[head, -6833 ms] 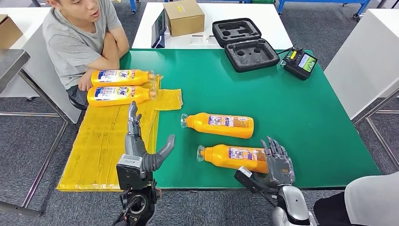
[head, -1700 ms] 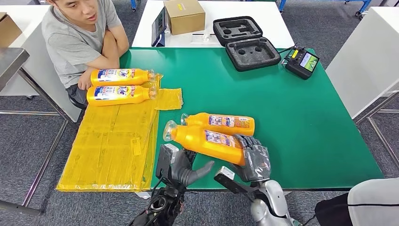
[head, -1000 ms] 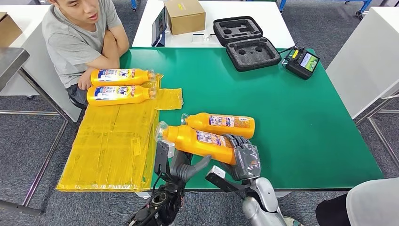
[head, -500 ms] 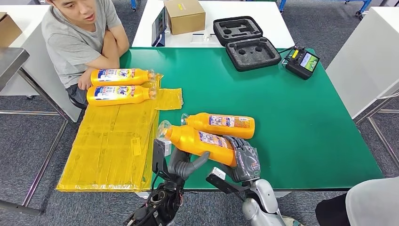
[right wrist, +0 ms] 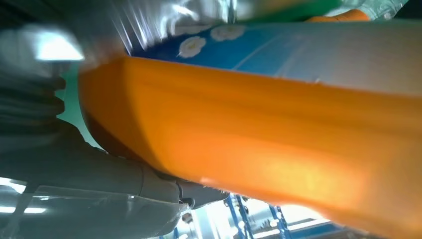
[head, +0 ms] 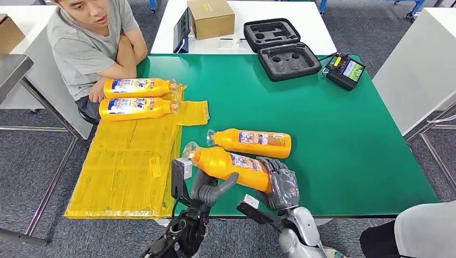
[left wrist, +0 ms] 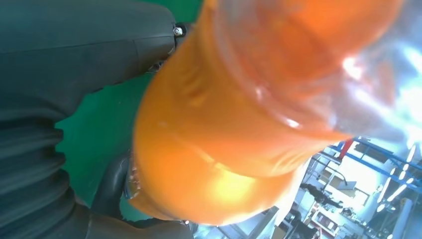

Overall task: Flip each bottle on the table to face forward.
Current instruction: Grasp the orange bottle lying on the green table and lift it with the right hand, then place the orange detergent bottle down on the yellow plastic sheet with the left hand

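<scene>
I count four orange bottles: two (head: 139, 86) (head: 141, 107) side by side at upper left of the frame, one (head: 250, 142) at centre, one (head: 229, 164) just below it. One yellow sheet (head: 129, 161) lies at left. At the top I see one cardboard box (head: 210, 19), one black case (head: 279, 49), one controller (head: 344, 70). One person (head: 91, 43) sits upper left.

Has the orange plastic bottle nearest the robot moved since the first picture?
Yes. The orange plastic bottle is lifted leftward, toward the yellow sheet, held by right hand.
</scene>
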